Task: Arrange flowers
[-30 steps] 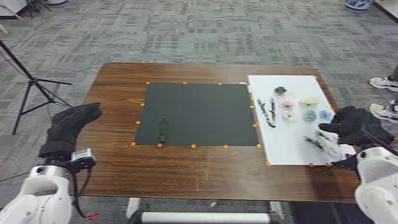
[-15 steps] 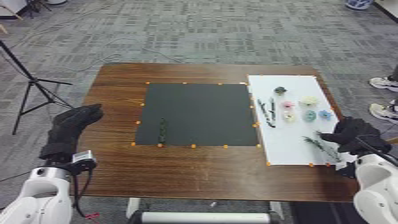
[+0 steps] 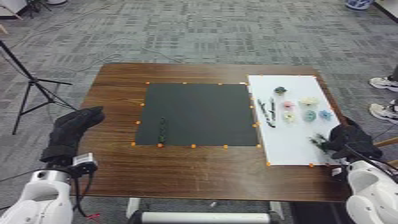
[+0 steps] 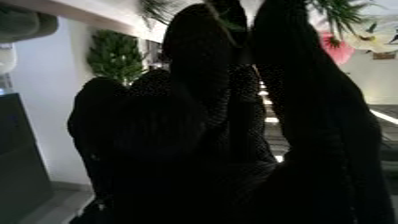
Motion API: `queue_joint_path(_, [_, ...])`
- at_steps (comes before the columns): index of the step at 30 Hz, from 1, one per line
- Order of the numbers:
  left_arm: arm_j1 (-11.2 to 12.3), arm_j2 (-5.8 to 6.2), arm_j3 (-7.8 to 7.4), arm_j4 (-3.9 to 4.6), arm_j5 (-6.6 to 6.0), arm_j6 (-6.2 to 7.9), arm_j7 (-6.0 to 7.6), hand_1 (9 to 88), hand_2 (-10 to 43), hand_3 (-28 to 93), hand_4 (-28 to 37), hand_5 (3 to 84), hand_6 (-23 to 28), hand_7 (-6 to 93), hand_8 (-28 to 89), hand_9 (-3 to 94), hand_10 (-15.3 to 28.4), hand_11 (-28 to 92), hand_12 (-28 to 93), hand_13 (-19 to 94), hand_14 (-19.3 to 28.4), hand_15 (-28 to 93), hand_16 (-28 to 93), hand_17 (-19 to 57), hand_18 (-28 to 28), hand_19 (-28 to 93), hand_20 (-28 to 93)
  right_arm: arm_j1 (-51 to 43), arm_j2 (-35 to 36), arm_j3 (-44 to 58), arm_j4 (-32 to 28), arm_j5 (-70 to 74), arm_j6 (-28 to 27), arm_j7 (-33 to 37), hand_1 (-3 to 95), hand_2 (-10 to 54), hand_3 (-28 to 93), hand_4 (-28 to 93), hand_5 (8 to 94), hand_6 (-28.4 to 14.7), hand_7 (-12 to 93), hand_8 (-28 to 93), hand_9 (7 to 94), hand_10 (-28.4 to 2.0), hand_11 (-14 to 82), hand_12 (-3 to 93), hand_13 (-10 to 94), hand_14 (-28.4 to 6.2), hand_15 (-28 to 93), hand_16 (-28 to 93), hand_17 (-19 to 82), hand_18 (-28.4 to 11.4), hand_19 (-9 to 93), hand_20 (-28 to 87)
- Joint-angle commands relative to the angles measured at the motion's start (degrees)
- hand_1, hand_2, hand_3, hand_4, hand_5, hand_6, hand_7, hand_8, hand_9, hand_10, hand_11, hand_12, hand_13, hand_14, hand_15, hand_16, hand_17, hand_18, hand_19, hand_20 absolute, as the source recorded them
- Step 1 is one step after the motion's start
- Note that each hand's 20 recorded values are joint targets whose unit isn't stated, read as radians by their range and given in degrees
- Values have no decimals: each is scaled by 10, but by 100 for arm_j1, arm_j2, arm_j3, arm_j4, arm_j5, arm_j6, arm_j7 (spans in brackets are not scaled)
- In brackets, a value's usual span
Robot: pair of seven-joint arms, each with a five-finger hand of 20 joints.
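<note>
1. The white sheet (image 3: 293,150) on the right of the counter (image 3: 195,175) carries a pink flower (image 3: 288,104), cream flower (image 3: 308,101), pale yellow flower (image 3: 289,116), teal flower (image 3: 309,116), blue flower (image 3: 325,115) and dark flower (image 3: 281,90).
2. Beside them lie dark stems (image 3: 272,111); nearer the front is a leafy sprig (image 3: 318,140), just beside the right hand (image 3: 350,139).
3. The black mat (image 3: 200,107) bears a green sprig (image 3: 163,132), lengthwise near its left edge.
4. The right hand is at the sheet's right edge; its longest fingers (image 4: 302,55) are nearly straight, a narrow gap between them. A thin stem crosses them; whether it is gripped, I cannot tell.
5. The left hand (image 3: 76,122) is at the counter's left edge, fingers together, loosely extended.
</note>
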Motion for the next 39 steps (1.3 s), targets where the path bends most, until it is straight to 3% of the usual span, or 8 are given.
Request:
queue_joint_path(1, [91, 32, -163, -87, -8, -48, -56, 298, -12, 673, -181, 532, 29, 172, -79, 529, 139, 213, 117, 412, 168, 196, -15, 85, 109, 48, 177, 226, 245, 11, -400, 245, 239, 43, 552, -86, 597, -204, 705, 6, 387, 208, 875, -101, 445, 329, 937, -20, 615, 324, 666, -146, 932, 598])
queue_joint_path(5, [108, 95, -247, -105, -19, -78, -75, 298, -11, 673, -180, 532, 29, 172, -79, 530, 139, 212, 117, 412, 168, 196, -16, 85, 109, 49, 177, 521, 241, -17, -767, 411, 25, 136, 552, -88, 602, -195, 731, 2, 364, 199, 904, -94, 418, 314, 937, -17, 626, 300, 678, -140, 932, 591])
queue_joint_path(8, [210, 134, -406, -110, 15, -121, -93, 299, -11, 672, -180, 532, 30, 172, -79, 529, 139, 213, 117, 412, 168, 195, -16, 85, 109, 49, 176, 852, 49, -150, -1061, 839, -212, 231, 549, -92, 613, -183, 753, -10, 351, 182, 914, -92, 406, 307, 937, -17, 629, 291, 680, -139, 932, 591])
queue_joint_path(12, [309, 234, -582, -70, -31, 14, -92, 297, -12, 674, -180, 532, 30, 171, -79, 530, 139, 213, 117, 412, 168, 195, -16, 85, 109, 48, 176, 1349, -48, -623, -1301, 1342, -345, 233, 549, -95, 619, -167, 769, -26, 360, 139, 933, -94, 363, 279, 937, -15, 625, 289, 681, -139, 932, 593])
queue_joint_path(17, [293, 292, -679, -53, -20, 70, -103, 297, -12, 675, -181, 535, 29, 172, -79, 533, 141, 212, 116, 415, 168, 195, -16, 86, 108, 48, 177, 1997, -217, -1308, -1485, 2265, -840, 221, 551, -95, 612, -160, 794, -31, 341, 104, 937, -114, 308, 218, 937, -17, 614, 288, 680, -138, 932, 592])
queue_joint_path(28, [228, 316, -560, -46, 28, -11, -142, 296, -9, 674, -185, 540, 26, 174, -81, 543, 138, 210, 117, 419, 169, 195, -16, 87, 108, 48, 178, 3107, -942, -3048, -917, 3510, -1348, 546, 556, -95, 597, -158, 813, -29, 301, 95, 937, -121, 252, 151, 937, -18, 623, 264, 691, -137, 932, 589])
queue_joint_path(39, [191, 308, -428, -26, 34, -45, -185, 295, -8, 676, -186, 541, 27, 171, -80, 544, 138, 211, 117, 419, 170, 196, -16, 87, 108, 48, 178, 3420, -1471, -3892, -159, 3572, -1041, 953, 555, -62, 578, -171, 800, -19, 277, 70, 936, -114, 145, 114, 937, -19, 640, 234, 709, -128, 932, 571])
